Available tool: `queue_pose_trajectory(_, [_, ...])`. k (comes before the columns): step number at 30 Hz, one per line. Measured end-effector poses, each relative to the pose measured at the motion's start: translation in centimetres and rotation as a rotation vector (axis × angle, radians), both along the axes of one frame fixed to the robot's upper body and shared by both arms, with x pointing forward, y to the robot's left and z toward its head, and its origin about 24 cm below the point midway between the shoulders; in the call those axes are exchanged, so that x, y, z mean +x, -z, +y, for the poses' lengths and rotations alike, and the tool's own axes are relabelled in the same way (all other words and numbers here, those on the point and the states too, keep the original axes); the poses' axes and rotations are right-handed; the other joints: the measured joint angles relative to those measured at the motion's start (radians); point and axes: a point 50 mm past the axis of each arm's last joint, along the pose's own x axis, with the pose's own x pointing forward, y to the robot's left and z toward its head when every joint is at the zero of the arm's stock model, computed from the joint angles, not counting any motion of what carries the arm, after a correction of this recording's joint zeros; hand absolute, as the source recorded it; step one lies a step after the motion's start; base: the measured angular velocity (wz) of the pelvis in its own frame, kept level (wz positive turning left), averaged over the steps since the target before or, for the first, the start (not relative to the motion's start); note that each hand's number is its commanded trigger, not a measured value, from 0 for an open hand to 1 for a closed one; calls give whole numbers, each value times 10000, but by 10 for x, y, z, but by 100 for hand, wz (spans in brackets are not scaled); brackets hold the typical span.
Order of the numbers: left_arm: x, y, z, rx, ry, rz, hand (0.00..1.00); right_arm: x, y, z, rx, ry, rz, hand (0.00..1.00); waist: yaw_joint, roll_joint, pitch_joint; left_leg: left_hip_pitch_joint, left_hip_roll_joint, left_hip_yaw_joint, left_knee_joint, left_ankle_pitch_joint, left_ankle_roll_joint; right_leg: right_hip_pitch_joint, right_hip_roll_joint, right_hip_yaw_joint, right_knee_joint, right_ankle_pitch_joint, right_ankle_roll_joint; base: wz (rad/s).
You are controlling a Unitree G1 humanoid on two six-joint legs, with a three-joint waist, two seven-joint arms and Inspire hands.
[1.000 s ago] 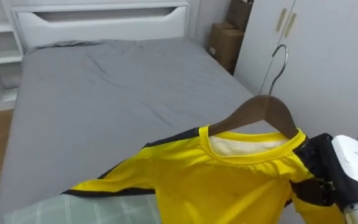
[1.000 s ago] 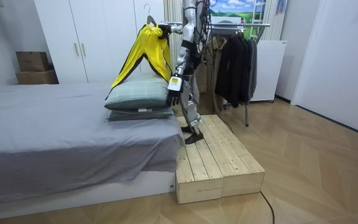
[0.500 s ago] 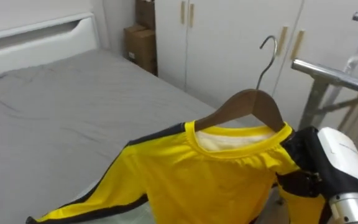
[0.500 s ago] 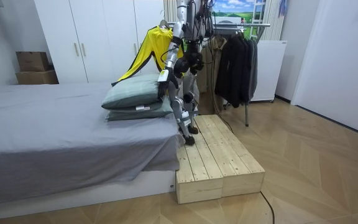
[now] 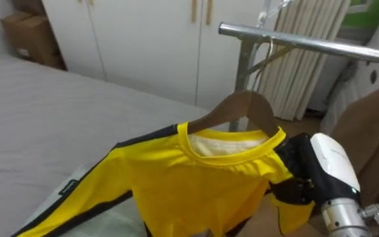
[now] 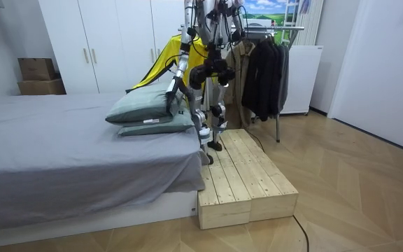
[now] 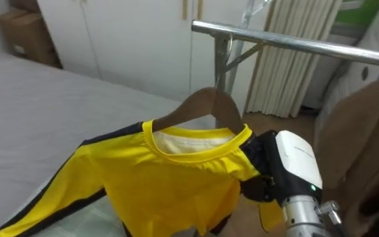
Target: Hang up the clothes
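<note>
One-hand job: right hand [image 5: 306, 176] has fingers curled round hanger [image 5: 245, 108] end, through shirt [image 5: 196, 181] shoulder. Hook [image 5: 262, 64] sits near rail [image 5: 308, 45], not over it. Lift hook above rail, keep hanger level, lower on, clear of coat [image 5: 367, 125]. Left hand [image 6: 170, 98] hangs by pillow [image 6: 142, 108].

I stood on the platform [image 6: 247, 178] beside the bed [image 5: 38, 112], whose pillows [image 6: 149, 112] lay stacked at the end nearest me. The shirt [image 5: 196, 178] hung on the hanger [image 5: 245, 108] before me, with my right hand [image 5: 298, 178] clasping its right shoulder. The rail [image 5: 308, 47] ran behind the hanger's hook. Coats [image 5: 374, 131] hung at my right. The wardrobe [image 5: 143, 39] stood beyond the bed, with boxes [image 5: 35, 36] at its left.
</note>
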Motion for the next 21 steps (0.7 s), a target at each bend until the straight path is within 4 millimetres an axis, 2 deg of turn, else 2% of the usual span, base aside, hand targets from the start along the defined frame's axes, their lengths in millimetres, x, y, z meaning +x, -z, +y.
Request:
queue_pose_trajectory(1, [-1, 0, 1, 35, -49, 28, 0, 1, -1, 0, -6, -12, -29, 100, 38, -73, -12, 115, 35, 286, -67, 34, -76, 114, -286, -150, 306, -355, 131, -36])
queue_pose_trajectory(2, [-2, -1, 3, 95, -145, 44, 0, 2, -2, 1, 91, -57, -88, 100, 63, -273, -32, 230, 24, 494, 12, 25, -256, 304, -681, -240, 389, -888, 390, -32])
queue_pose_trajectory(3, [-3, -2, 6, 172, -241, 22, 0, 4, -3, 4, 264, -168, -120, 100, 73, -418, -18, 158, -39, 430, 266, 20, -450, 402, -555, 8, -11, -1132, 330, -32])
queue_pose_trajectory(4, [-3, -2, 5, 159, -338, 2, 0, 4, -3, 5, 348, -218, -102, 100, 83, -356, -5, 103, -8, 340, 368, 27, -520, 435, -382, 193, -171, -1122, 301, -61])
queue_pose_trajectory(5, [-7, -2, 4, 146, -551, 35, 0, 4, -3, 6, 495, -294, -46, 100, 266, -170, -42, 81, 69, -174, 298, 23, -555, 527, 1, 472, -624, -844, 20, -80])
queue_pose_trajectory(6, [-10, -3, 7, 226, -718, 70, 0, 4, -2, 9, 677, -373, 37, 100, 293, -117, -47, 33, 141, -588, 258, 66, -618, 652, 256, 607, -979, -551, -253, -81])
queue_pose_trajectory(8, [-12, -4, 9, 323, -988, 24, 0, 5, -1, 9, 742, -437, 144, 100, 206, -149, -62, 17, 228, -692, 250, 92, -693, 634, 396, 663, -1081, -445, -398, -38])
queue_pose_trajectory(14, [-11, -4, 9, 363, -1133, -32, 0, 12, -9, 9, 659, -669, 257, 100, -194, -195, -81, 89, 255, -798, 55, 173, -827, 616, 638, 869, -1253, -342, -437, -5])
queue_pose_trajectory(18, [-11, -4, 9, 434, -1209, -53, 0, 11, -25, 1, 681, -458, -354, 100, -362, -355, -103, 111, 231, -894, -41, 195, -857, 740, 636, 808, -1518, -159, -389, 1])
queue_pose_trajectory(21, [-12, -5, 10, 519, -1191, 10, 0, 12, -28, -6, 702, -149, -536, 100, -369, -465, -118, 179, 234, -906, -58, 196, -855, 894, 640, 741, -1719, -37, -384, 0])
